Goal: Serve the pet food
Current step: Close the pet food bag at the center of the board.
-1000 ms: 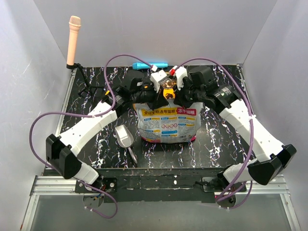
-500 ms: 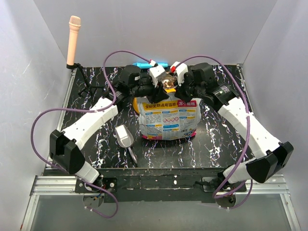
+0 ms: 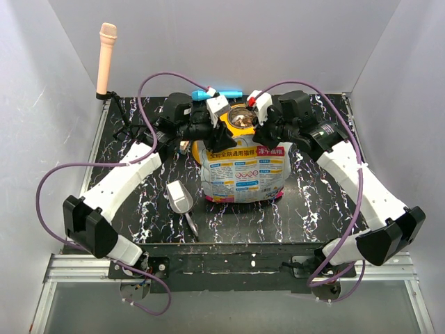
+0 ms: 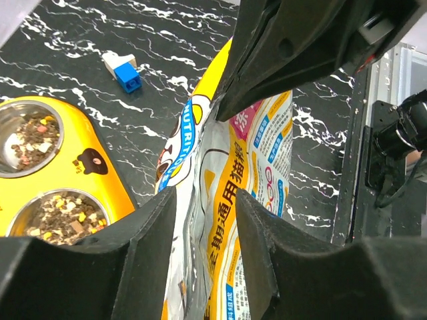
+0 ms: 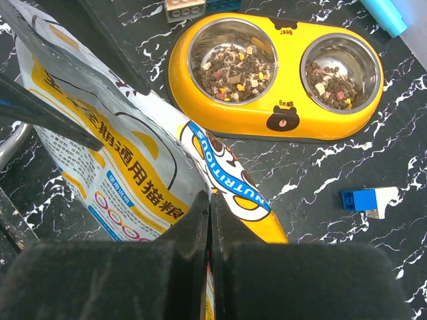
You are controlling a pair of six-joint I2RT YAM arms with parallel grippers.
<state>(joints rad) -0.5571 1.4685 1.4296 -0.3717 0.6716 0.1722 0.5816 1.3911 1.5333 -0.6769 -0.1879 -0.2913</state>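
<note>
The pet food (image 5: 230, 63) is mixed brown kibble lying in both steel cups of the yellow double bowl (image 5: 277, 127), behind the bag. It also shows in the left wrist view (image 4: 60, 217) and the top view (image 3: 241, 120). The white-blue-pink foil bag (image 3: 242, 170) stands upright at mid-table. My right gripper (image 5: 210, 200) is shut on the bag's top edge at its right corner (image 3: 263, 132). My left gripper (image 4: 205, 200) is open, its jaws astride the bag's left top edge (image 4: 220, 167) without pinching it.
A grey metal scoop (image 3: 179, 197) lies left of the bag. A blue-and-white brick (image 5: 367, 200) lies near the bowl. A blue microphone (image 3: 217, 93) lies at the back edge. A pink microphone (image 3: 106, 59) stands at the back left.
Both grippers have moved toward the back with the bag's top, standing the bag more upright. The left gripper has drifted left, so the two stand further apart.
</note>
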